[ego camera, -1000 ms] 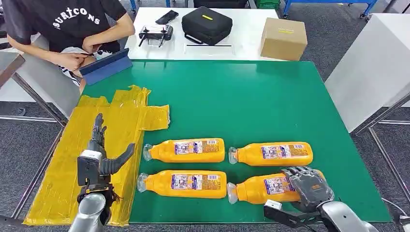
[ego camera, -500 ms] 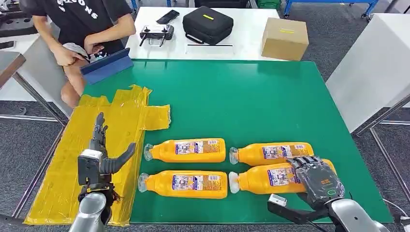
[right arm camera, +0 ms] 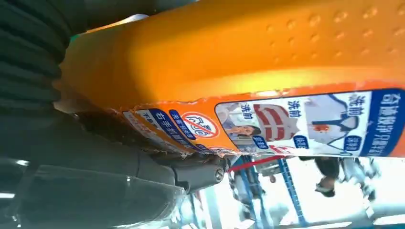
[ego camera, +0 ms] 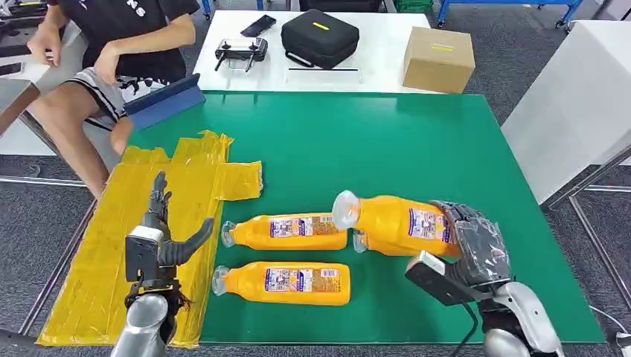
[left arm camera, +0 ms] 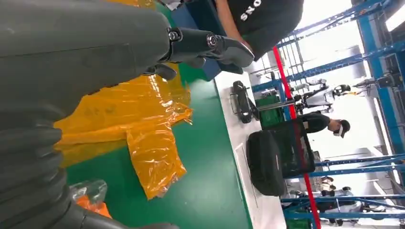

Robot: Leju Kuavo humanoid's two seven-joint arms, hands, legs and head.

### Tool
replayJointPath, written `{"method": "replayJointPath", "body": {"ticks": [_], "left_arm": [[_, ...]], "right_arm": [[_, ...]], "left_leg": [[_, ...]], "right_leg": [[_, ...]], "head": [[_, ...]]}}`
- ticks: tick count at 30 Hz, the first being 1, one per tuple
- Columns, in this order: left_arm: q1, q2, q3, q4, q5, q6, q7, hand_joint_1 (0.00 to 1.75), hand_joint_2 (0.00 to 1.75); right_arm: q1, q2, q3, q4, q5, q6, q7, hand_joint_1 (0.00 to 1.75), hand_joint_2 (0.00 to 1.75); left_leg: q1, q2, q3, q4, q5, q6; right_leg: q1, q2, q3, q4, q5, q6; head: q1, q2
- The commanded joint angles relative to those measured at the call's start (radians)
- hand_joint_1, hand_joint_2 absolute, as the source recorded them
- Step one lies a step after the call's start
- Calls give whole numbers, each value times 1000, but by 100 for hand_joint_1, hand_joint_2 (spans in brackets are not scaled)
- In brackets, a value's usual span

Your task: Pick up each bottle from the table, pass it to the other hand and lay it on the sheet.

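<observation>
My right hand point(ego camera: 476, 242) grips an orange bottle point(ego camera: 394, 222) by its base and holds it lifted above the green table point(ego camera: 387, 149), its clear cap pointing left. Close up, the same bottle point(right arm camera: 267, 62) lies against that hand point(right arm camera: 95, 167). Beneath the lifted one, another orange bottle point(ego camera: 379, 247) is mostly hidden. Two more orange bottles point(ego camera: 286, 231) point(ego camera: 283, 283) lie flat at the table's middle front. The crinkled yellow sheet point(ego camera: 141, 223) covers the table's left end. Over the sheet my left hand point(ego camera: 160, 242) stands open, fingers spread; up close, that hand point(left arm camera: 95, 47) holds nothing.
A person point(ego camera: 111, 44) sits at the far left corner beside a blue folder point(ego camera: 164, 100). On the white table point(ego camera: 372, 63) behind stand a black case point(ego camera: 320, 37), a controller point(ego camera: 239, 50) and a cardboard box point(ego camera: 437, 58). A white counter point(ego camera: 573, 97) stands to the right.
My right hand closed on the front right bottle and raised it off the table, up and leftward. The left hand barely moved. The person leaned back and shifted their arms.
</observation>
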Motion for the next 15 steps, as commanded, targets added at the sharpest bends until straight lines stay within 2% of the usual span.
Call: {"method": "replayJointPath", "body": {"ticks": [1,8,11,15], "left_arm": [[-25,4,-57,44,-16,12,14,0,175],[-25,3,-60,43,-19,14,15,0,175],[-29,1,-71,45,-20,8,14,0,175],[-77,3,-127,63,-25,-4,18,0,175]], "right_arm": [[-129,273,-45,311,-175,-138,-145,175,175],[-135,277,-37,332,-172,-153,-155,175,175],[-161,296,-23,394,-250,-142,-182,175,175],[-273,356,26,609,-399,-176,-336,175,175]], "left_leg": [[1,2,2,-1,0,-3],[1,1,2,-1,-1,-4],[1,0,1,-1,-1,-4],[1,3,2,0,-1,-5]], "right_leg": [[1,1,3,-2,0,-2],[1,0,2,-1,0,-3],[1,0,1,0,0,-3],[1,2,2,-1,1,-3]], "head": [[0,0],[0,0],[0,0],[0,0]]}}
